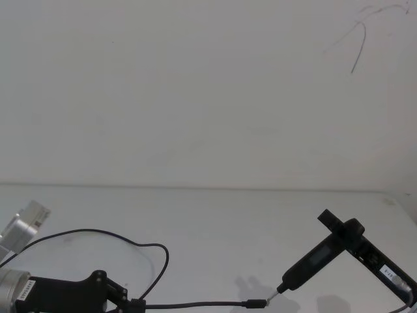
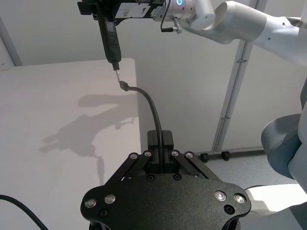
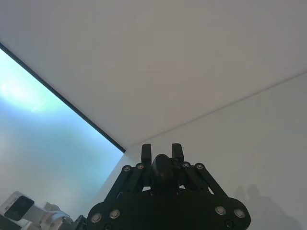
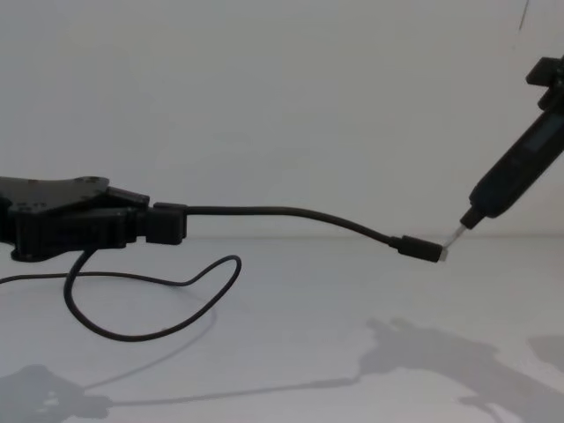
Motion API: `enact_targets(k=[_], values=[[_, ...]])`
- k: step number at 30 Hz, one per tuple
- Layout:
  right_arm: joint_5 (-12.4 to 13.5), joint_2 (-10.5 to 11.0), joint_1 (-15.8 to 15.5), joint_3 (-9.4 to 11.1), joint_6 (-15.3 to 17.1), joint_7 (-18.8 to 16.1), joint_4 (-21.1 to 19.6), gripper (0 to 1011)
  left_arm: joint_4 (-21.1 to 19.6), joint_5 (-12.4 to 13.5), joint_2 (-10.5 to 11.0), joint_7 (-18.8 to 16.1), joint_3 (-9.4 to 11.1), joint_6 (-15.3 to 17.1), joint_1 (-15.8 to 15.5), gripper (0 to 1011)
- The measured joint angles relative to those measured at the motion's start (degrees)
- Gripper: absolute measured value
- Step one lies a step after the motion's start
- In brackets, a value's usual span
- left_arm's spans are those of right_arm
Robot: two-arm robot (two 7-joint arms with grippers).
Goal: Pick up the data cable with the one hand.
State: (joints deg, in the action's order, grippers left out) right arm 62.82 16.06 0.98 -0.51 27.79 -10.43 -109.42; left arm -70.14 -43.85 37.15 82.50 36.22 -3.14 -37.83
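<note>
**A:** Where is the data cable (image 4: 291, 212) at this point?

**B:** Off the white bench (image 4: 291, 352), for the stretch that matters. In the chest view it runs from the left gripper (image 4: 163, 224) at the left edge, arcs across mid-frame and droops to its small connector, which hangs in the air right of centre. A slack loop trails from the gripper down onto the bench at lower left.

**A:** And the left gripper's fingers?

**B:** Pressed together on the cable. In the left wrist view the fingers (image 2: 166, 143) pinch the cord at lower centre, and the cord rises out of them and curves to the upper left of the frame. In the head view the same gripper (image 1: 133, 304) sits along the bottom edge at lower left, with the cable (image 1: 195, 304) heading right along that edge.

**A:** What about the right gripper?

**B:** It holds a slim dark tool (image 4: 515, 176) (angled down from the upper right in the chest view), its thin tip touching, or all but touching, the connector. In the right wrist view the fingers (image 3: 146, 151) are closed around the tool's rounded end at lower centre.
</note>
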Motion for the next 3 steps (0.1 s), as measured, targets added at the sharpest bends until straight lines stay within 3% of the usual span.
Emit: enact_targets(k=[3], values=[[0.02, 0.19, -0.04, -0.05, 0.02, -0.06, -0.02, 251, 0.00, 0.00, 0.00, 0.00, 0.00, 0.00, 0.00, 48]])
